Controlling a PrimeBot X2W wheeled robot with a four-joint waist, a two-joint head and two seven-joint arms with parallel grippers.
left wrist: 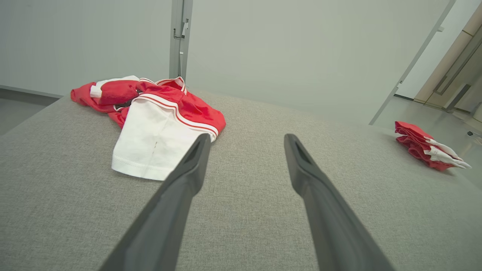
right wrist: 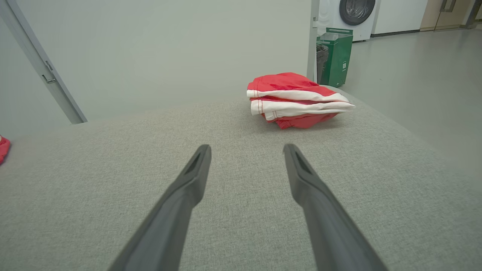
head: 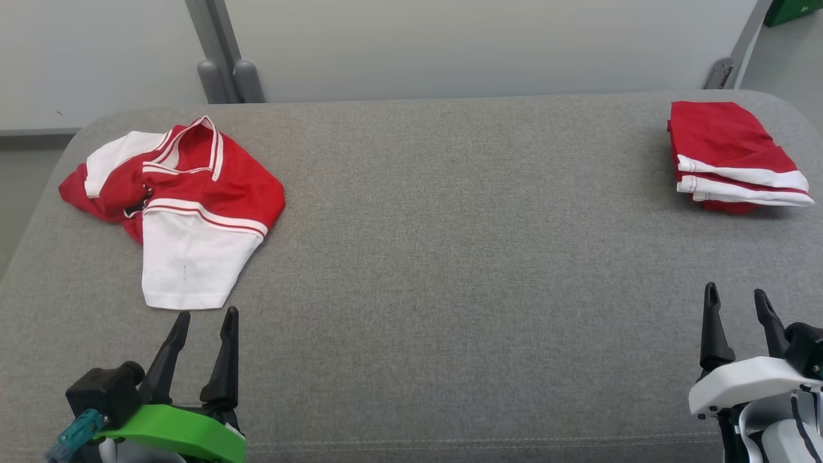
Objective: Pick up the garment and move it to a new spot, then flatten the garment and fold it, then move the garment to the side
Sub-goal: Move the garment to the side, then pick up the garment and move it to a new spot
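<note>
A crumpled red and white garment (head: 183, 199) lies at the far left of the grey padded surface (head: 450, 244); the left wrist view has the garment (left wrist: 158, 120) ahead and left of my fingers. My left gripper (head: 207, 314) hovers open just in front of its white sleeve hem, holding nothing. In its own view the left gripper (left wrist: 246, 138) has a wide gap between its fingertips. My right gripper (head: 736, 296) stands open and bare at the lower right, and the right gripper (right wrist: 246, 148) points toward the far right corner.
A folded red and white pile (head: 730, 157) sits at the far right corner, also the pile (right wrist: 295, 99) ahead of my right fingers. A grey post (head: 225, 71) stands behind the surface. A green bin (right wrist: 335, 56) and a washing machine (right wrist: 356, 15) stand on the floor beyond.
</note>
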